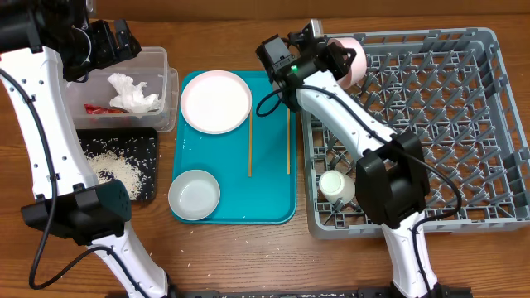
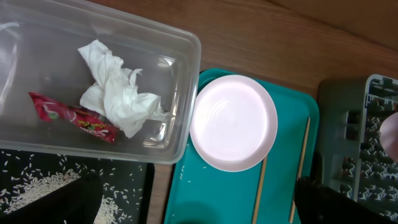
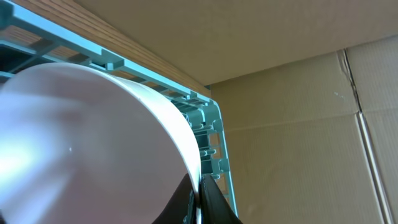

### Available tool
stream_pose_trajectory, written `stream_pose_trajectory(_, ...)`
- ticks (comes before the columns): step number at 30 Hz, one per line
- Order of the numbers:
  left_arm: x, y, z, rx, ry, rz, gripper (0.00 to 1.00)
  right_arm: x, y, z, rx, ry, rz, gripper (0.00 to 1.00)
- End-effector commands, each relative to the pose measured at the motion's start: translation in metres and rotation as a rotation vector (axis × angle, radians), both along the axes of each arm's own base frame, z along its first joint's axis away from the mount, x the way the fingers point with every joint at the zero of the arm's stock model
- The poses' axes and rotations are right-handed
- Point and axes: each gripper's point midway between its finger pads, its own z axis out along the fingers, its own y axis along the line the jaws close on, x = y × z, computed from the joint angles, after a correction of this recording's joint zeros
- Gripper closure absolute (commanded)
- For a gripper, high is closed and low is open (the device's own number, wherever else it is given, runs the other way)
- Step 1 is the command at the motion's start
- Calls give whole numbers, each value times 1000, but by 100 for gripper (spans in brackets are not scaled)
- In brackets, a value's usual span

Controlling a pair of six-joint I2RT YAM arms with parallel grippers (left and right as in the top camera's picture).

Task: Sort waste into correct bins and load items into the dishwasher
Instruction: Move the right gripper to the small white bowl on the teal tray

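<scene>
My right gripper is shut on the rim of a pink bowl and holds it tilted over the far left corner of the grey dish rack; in the right wrist view the jaws pinch the bowl's edge. A white cup lies in the rack. My left gripper is open and empty above the clear tub, which holds tissue and a red wrapper. The plate, second bowl and two chopsticks lie on the teal tray.
The black tray with rice sits in front of the tub. The teal tray lies between the bins and the rack. A few rice grains lie on the teal tray and the wooden table. A cardboard wall stands behind.
</scene>
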Motion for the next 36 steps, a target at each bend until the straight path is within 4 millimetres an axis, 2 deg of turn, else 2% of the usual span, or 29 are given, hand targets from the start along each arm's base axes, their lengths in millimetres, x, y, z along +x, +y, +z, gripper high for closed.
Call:
stream_pose_trajectory(1,-2,-1,3,-2,-4,11,0,-3,18,-12,0,24,38,89)
stream_pose_trajectory(2,-2,-1,3,-2,-4,11,0,-4,25,-12,0,24,51,69)
stream_pose_trajectory(3,-2,-1,3,-2,-4,11,0,-6,29,-12,-1,23,59,63)
stream_pose_trajectory(4,-2,-1,3,-2,-4,11,0,-7,35,-12,-1,23,72,54)
stream_pose_trajectory(7,-2,-1,3,-2,-4,11,0,-11,47,-11,-1,23,96,47)
stream_pose_trajectory(10,-2,-1,3,-3,-4,11,0,-16,61,-10,0,20,125,35)
stream_pose_trajectory(14,-2,0,3,-2,-4,11,0,-21,73,1,35,0,155,22)
stream_pose_trajectory(18,-2,-1,3,-2,-4,11,0,-22,100,8,320,29,243,14)
stream_pose_trajectory(21,-2,-1,3,-2,-4,11,0,-37,141,13,670,125,361,12)
stream_pose_trajectory(23,-2,0,3,-2,-4,11,0,-60,174,9,876,277,464,0)
stream_pose_trajectory(25,-2,-1,3,-2,-4,11,0,-95,211,6,1092,472,567,0)
stream_pose_trajectory(26,-2,-1,3,-3,-4,11,0,-122,240,8,1275,616,625,0)
stream_pose_trajectory(27,-2,-1,3,-3,-4,12,0,-140,258,7,1396,718,649,0)
stream_pose_trajectory(29,-2,-1,3,-2,-4,11,0,-148,268,0,1459,774,641,3)
stream_pose_trajectory(31,-2,-1,3,-3,-4,11,0,-148,270,-19,1477,777,563,12)
stream_pose_trajectory(32,-2,0,3,-2,-4,11,0,-151,271,-38,1497,779,482,19)
stream_pose_trajectory(33,-2,0,3,-2,-4,11,0,-154,272,-47,1508,784,445,21)
stream_pose_trajectory(34,-2,0,3,-2,-4,11,0,-163,275,-67,1521,797,366,29)
stream_pose_trajectory(35,-2,-1,3,-2,-4,11,0,-168,276,-78,1521,804,335,34)
stream_pose_trajectory(36,-2,-1,3,-2,-4,11,0,-179,276,-99,1504,809,257,37)
